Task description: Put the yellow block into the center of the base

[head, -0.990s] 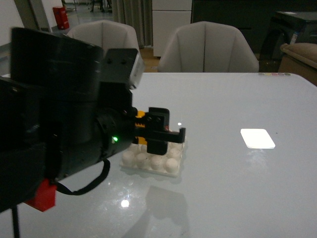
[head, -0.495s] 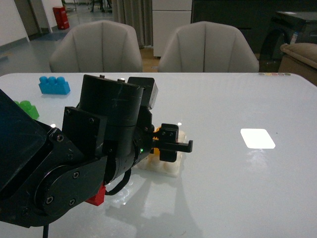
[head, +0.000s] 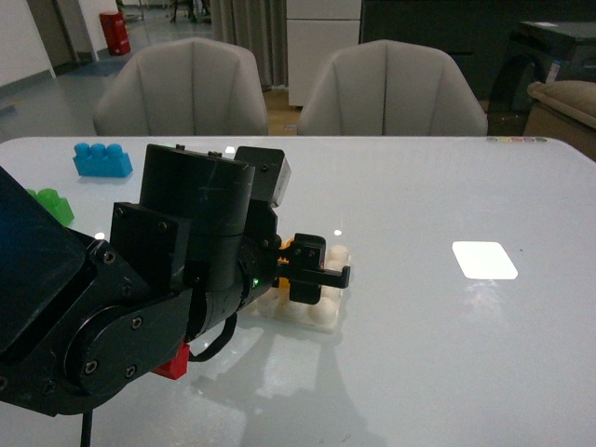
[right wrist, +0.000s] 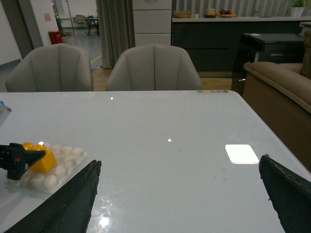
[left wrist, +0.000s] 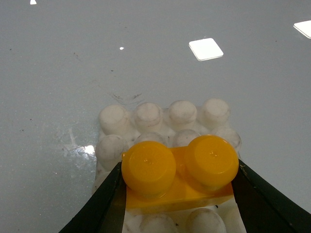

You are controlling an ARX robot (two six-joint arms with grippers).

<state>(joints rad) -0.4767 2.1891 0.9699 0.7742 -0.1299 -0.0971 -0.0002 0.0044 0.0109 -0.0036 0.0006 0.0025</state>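
- One left gripper (head: 313, 275), nearest the front camera; its two fingers (left wrist: 104, 199) pinch the yellow block (left wrist: 179, 187) at its short ends.
- One yellow block, two studs, resting on the inner studs of the base (left wrist: 148, 116). A full row of four white studs shows beyond it, with more studs on its near side. Whether it is pressed fully home: cannot tell.
- One base, white, flat on the table (head: 447, 363), near mid-table.
- One red brick (head: 171, 363) at 8 o'clock from the base, partly under the left arm.
- One right gripper (right wrist: 175, 199); its two fingers are spread wide and hold nothing. It is well apart from the base, which lies toward 9 o'clock in the right wrist view.
- One white rectangle (head: 484, 259) at 3 o'clock from the base, flat on the table.
- One green brick (head: 48, 203) at 9 o'clock and one blue brick (head: 102, 160) at 10 o'clock, both well apart from the base.
- Surface: glossy pale grey tabletop with small light reflections.
- Room: two light upholstered chairs (head: 191, 88) at the far edge; a white drawer unit (head: 322, 42) and dark cabinets behind; a brown sofa (right wrist: 277, 82) at 3 o'clock.
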